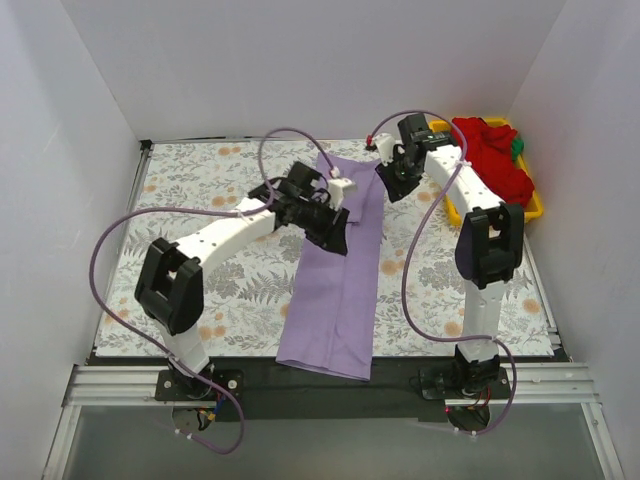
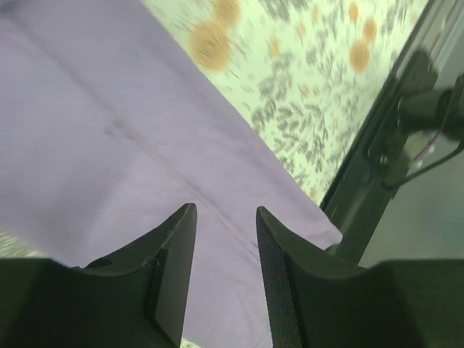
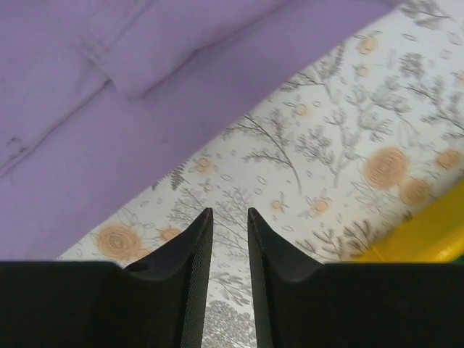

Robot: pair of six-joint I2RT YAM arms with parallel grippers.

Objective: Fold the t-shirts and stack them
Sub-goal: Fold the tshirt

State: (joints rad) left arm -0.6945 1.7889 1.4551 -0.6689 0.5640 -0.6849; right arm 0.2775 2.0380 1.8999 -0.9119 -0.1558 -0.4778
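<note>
While both pairs of fingers hold nothing, left gripper (image 2: 225,210) stands parted over lavender t-shirt (image 1: 335,300), a long strip mid-frame; right gripper (image 3: 230,212) narrowly parted above floral cloth (image 3: 290,167). Red t-shirt (image 1: 495,155) heaped in yellow tray (image 1: 540,207), upper right.

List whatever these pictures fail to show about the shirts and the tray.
- Top view: the red shirt heap covers most of the yellow tray. Only a sliver of green shirt shows, so the count underneath is unreadable.
- Top view: the left arm crosses the lavender shirt, hiding its upper middle.
- Left wrist view: the floral cloth is blurred, and frame edges cut off the shirt.
</note>
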